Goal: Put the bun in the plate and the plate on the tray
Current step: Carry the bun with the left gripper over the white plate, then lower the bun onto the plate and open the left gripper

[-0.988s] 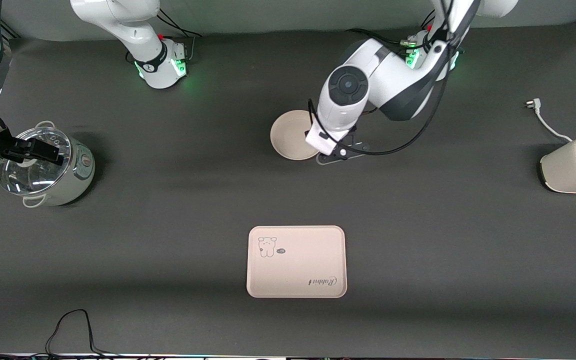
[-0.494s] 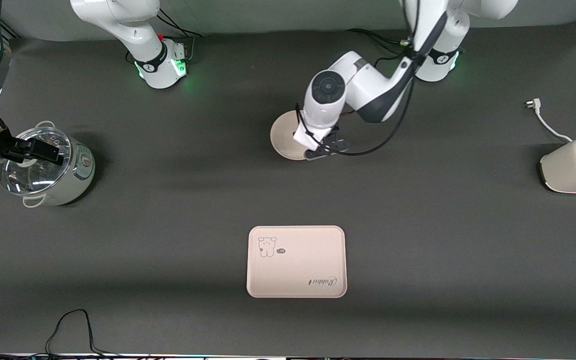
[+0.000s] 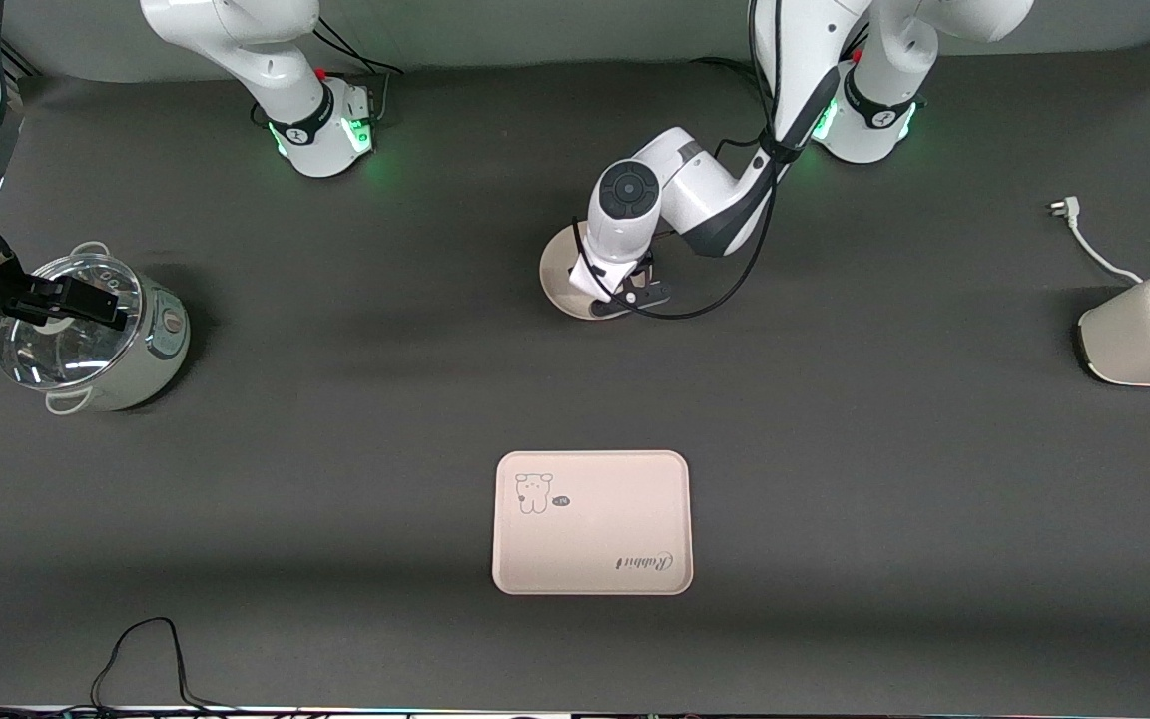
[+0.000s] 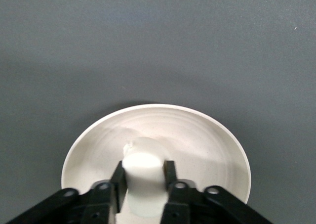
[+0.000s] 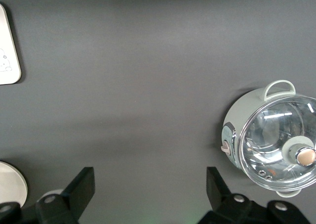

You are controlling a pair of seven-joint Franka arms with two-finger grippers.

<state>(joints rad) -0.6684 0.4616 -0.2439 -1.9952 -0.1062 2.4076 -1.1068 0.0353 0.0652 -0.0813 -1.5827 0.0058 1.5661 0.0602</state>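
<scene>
Your left gripper pinched the bun low over the plate; you needed to release gently. Right gripper waited, spread wide.

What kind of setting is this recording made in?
Most likely a robot lab bench staged as a kitchen: a dark-covered table with two arm bases fixed to it, set with a lidded cooking pot, a toaster, and a cartoon-printed tray.
</scene>
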